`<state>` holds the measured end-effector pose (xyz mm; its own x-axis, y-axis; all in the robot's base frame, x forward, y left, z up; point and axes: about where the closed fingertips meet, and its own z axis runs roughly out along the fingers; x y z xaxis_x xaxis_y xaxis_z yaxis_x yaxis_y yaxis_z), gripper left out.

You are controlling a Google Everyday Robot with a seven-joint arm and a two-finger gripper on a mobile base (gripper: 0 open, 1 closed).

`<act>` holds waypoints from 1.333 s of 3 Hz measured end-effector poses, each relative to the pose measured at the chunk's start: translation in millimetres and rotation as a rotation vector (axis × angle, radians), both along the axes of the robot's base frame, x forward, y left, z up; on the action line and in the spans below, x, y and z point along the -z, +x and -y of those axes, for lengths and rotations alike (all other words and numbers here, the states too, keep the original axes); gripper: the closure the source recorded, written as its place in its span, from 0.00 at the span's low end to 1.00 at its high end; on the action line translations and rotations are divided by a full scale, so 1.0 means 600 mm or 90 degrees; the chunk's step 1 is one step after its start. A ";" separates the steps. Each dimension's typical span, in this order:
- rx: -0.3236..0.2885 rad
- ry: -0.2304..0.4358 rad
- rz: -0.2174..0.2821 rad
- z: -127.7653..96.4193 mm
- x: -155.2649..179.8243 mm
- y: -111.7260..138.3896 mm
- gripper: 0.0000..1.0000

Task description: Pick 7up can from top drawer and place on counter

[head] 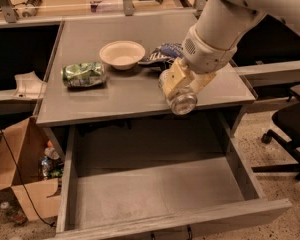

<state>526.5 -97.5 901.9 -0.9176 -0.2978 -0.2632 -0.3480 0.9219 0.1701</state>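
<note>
My gripper [181, 88] is shut on the 7up can [184, 103]. It holds the can tilted, its silver end facing the camera, just over the front edge of the counter [115, 101], right of the middle. The cream fingers [173, 78] clamp the can's sides, and its green and white wall is mostly hidden by them. The top drawer [155, 194] is pulled wide open below. Its grey floor shows nothing lying in it.
On the counter lie a shiny green foil snack bag [83, 75], a white bowl [122, 54] and a blue bag [162, 54] just behind the arm. A cardboard box [20, 184] with bottles stands on the floor at left. An office chair [292, 119] stands at right.
</note>
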 end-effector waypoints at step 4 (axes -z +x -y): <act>-0.092 0.030 0.000 -0.094 0.002 0.046 1.00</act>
<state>553.9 -40.9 900.7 -0.8660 -0.4141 -0.2803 -0.4765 0.8533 0.2118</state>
